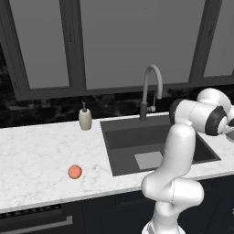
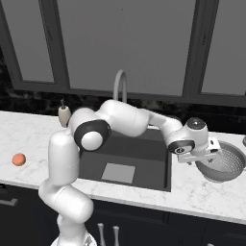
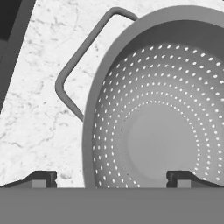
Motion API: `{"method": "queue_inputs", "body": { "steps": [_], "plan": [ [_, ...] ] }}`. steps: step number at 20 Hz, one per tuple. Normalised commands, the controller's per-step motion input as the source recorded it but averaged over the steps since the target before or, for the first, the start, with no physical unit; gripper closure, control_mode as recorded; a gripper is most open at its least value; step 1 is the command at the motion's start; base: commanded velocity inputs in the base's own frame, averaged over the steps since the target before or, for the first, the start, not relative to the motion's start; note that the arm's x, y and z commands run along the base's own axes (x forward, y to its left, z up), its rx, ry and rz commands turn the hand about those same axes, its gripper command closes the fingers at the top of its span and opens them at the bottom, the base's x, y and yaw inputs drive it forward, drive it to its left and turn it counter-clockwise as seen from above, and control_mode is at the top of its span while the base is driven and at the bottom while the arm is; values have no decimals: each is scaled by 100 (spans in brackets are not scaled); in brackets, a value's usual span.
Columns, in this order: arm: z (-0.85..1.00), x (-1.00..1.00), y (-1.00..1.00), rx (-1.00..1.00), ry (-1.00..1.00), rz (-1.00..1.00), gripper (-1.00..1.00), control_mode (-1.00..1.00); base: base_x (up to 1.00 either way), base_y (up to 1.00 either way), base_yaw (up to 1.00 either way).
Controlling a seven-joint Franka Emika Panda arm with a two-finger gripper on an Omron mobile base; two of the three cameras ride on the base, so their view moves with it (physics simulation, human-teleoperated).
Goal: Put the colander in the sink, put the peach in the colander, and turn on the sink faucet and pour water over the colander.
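Note:
The silvery perforated colander (image 2: pixel 225 164) stands upright on the marble counter just right of the sink (image 2: pixel 144 151). My gripper (image 2: pixel 210 155) hangs over its left rim, open. In the hand view the colander (image 3: pixel 166 109) is close below, its loop handle (image 3: pixel 81 50) pointing towards the sink. One fingertip (image 3: pixel 41 179) is outside the rim and the other (image 3: pixel 183 178) is over the bowl, with nothing held. The peach (image 1: pixel 75 172) lies on the counter left of the sink (image 1: pixel 155 141); it is also seen far left (image 2: pixel 18 159). The faucet (image 1: pixel 151 89) stands behind the basin with no water running.
A beige soap dispenser (image 1: pixel 85 119) stands at the back of the counter, left of the faucet. Dark window frames run behind the counter. My own arm stretches across the sink in the right base view. The counter's front edge is well away from the colander.

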Motion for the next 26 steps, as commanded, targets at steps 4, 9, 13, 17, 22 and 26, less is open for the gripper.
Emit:
{"method": "queue_inputs", "body": {
  "steps": [4, 9, 13, 17, 22, 26],
  "plan": [
    [-14, 0, 0, 0, 0, 0, -100, -100, 0, 0, 0],
    [-7, 0, 0, 0, 0, 0, 100, -100, 0, 0, 0],
    [0, 0, 0, 0, 0, 0, 100, -100, 0, 0, 0],
    [0, 0, 0, 0, 0, 0, 100, -100, 0, 0, 0],
    [0, 0, 0, 0, 0, 0, 100, -100, 0, 0, 0],
    [0, -2, 0, 0, -1, 0, 100, -100, 0, 0, 0]
  ]
}}
